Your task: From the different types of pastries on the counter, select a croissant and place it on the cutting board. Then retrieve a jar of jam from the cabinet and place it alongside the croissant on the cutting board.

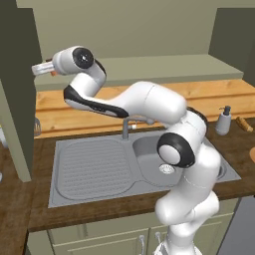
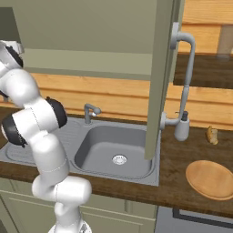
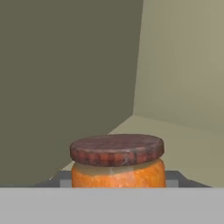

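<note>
The jam jar (image 3: 117, 161) stands on the cabinet floor near its back corner, right before the hand. It looks like glass — stiff, smooth, weighty, breakable. Best grip: the body below the dark lid (image 3: 117, 149). Whether the jaws clasp it, I cannot tell.

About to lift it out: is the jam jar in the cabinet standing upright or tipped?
Upright. In the hand view the jam jar stands on the cabinet shelf with its dark lid level on top.
</note>
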